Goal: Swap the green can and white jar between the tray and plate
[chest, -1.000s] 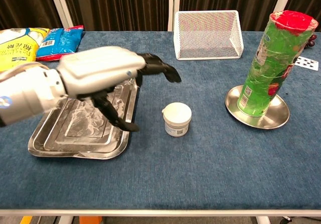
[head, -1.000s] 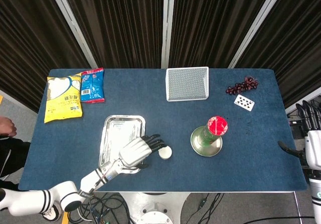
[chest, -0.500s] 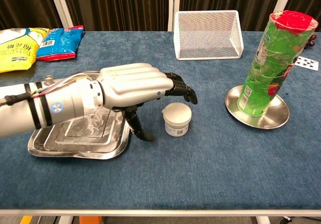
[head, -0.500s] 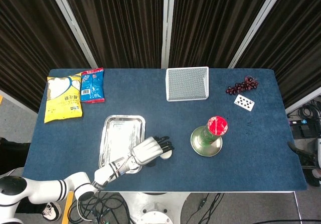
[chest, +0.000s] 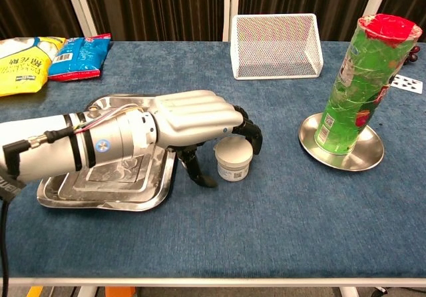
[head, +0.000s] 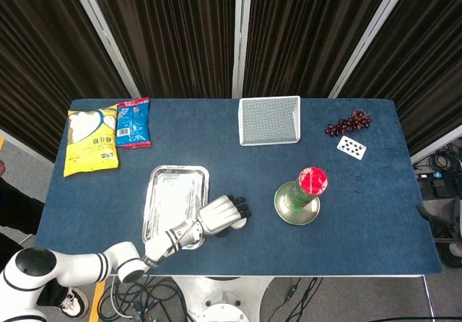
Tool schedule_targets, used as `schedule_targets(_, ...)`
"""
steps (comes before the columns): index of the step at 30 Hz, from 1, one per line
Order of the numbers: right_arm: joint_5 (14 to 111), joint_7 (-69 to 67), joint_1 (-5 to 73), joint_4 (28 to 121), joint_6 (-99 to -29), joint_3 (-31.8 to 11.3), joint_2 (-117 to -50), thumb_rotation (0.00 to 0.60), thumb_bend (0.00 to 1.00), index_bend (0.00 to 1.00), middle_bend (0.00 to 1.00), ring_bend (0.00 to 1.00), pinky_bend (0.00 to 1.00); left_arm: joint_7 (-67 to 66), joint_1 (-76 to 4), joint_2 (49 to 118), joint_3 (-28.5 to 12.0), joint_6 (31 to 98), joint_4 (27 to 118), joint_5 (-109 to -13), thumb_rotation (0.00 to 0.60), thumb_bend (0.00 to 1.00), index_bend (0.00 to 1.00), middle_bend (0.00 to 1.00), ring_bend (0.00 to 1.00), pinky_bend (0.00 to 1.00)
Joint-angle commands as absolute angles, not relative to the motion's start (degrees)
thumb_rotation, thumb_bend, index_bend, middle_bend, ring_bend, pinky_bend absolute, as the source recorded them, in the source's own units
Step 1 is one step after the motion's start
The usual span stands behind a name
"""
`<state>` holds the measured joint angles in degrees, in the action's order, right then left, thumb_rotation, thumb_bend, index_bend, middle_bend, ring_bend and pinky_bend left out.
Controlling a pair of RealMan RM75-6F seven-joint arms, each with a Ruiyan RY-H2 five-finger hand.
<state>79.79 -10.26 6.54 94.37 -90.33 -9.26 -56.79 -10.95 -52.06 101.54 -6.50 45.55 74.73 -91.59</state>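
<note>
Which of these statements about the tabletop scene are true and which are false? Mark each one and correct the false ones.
1. The green can stands upright on the round plate. True.
2. The white jar sits inside the tray. False: it stands on the blue cloth beside the tray.
3. The left hand arches over the white jar, fingers curled down past its far side. True.
4. The wire basket holds the snack bags. False: it looks empty; the bags lie at the far left.

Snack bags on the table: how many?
2, both at the far left corner: the yellow bag nearest the edge, and the blue bag touching its right side. None looks hidden.
</note>
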Motion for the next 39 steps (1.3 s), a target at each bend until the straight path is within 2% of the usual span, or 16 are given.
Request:
schedule_targets(1,79.7,-10.4,6.4,94.2,-90.2,-9.4,-56.9,0.6,0.01,0.0,0.0,0.0,0.0,-9.9,-52.7,102.3,-6.1,46.3,73.4,-92.0,0.6,0.16,0.33,0.32,0.24,0.48)
schedule_targets(14,80.0,-10.3,6.1,94.1,-89.5,-9.9,-57.0,0.6,0.02,0.0,0.0,0.0,0.0,-9.7,-53.2,102.5,-4.7,49.0,72.5,-92.2,0.6,0.28,0.41,0.42,0.36,0.6)
schedule_targets(18,80.1,-10.1,5.9,94.2,-89.6,-10.1,-57.0,0.6,0.03,0.0,0.0,0.0,0.0,-11.3,-52.2,100.3,-4.1,50.8,75.4,-92.2,0.6,0.28,0.41,0.42,0.36,0.6)
schedule_targets(25,80.6,-9.5,5.8,94.9,-89.5,-10.3,-56.7,0.6,0.03,0.0,0.0,0.0,0.0,-16.9,-46.3,90.2,-1.6,57.0,84.5,-91.0,0.6,0.28,0.41,0.42,0.36,0.6)
schedule_targets(30,81.0,-8.5,6.3,95.7,-88.8,-10.3,-57.1,0.6,0.03,0.0,0.0,0.0,0.0,-17.8,-42.4,85.5,-0.5,58.7,86.1,-87.2,0.6,0.28,0.41,0.42,0.36,0.6)
schedule_targets(39,81.5,-6.0,6.9,97.1,-88.0,-10.3,-57.4,0.6,0.05,0.0,0.0,0.0,0.0,-14.8,-40.1,88.1,0.7,58.1,80.2,-85.1,0.6,0.28,0.41,0.4,0.34,0.57)
